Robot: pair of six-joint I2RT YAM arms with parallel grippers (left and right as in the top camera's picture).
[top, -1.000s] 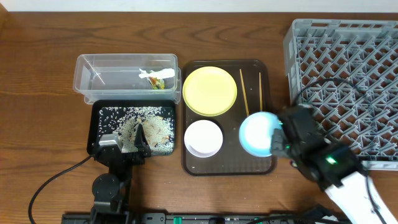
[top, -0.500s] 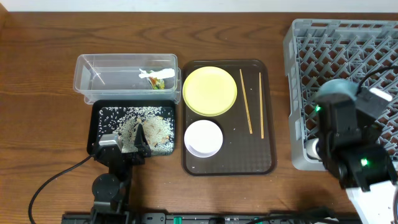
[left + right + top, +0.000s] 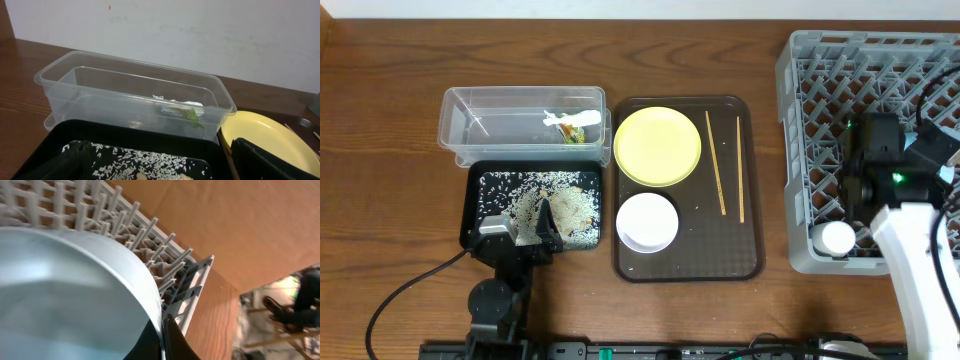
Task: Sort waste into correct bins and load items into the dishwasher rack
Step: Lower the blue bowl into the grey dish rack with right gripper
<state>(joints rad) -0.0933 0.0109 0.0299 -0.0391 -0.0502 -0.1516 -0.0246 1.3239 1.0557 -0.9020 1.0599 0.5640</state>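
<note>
My right gripper (image 3: 164,335) is shut on the rim of the light-blue bowl (image 3: 65,295), held over the grey dishwasher rack (image 3: 165,270). From overhead the right arm (image 3: 875,150) is over the rack (image 3: 840,70) and hides the bowl. A white cup (image 3: 837,238) sits in the rack's front corner. The yellow plate (image 3: 657,146), white bowl (image 3: 647,222) and two chopsticks (image 3: 715,160) lie on the brown tray (image 3: 740,250). My left gripper (image 3: 535,225) is open and empty over the black tray (image 3: 480,195), which holds rice (image 3: 150,162). The wrapper (image 3: 187,111) lies in the clear tub (image 3: 125,95).
The clear tub (image 3: 480,125) stands behind the black tray, left of the brown tray. A cable runs from the left arm's gripper end across the front left of the table. A white wall lies behind the tub.
My right arm has carried the light-blue bowl from the brown tray's right side rightward and up over the rack. The left arm has not moved.
</note>
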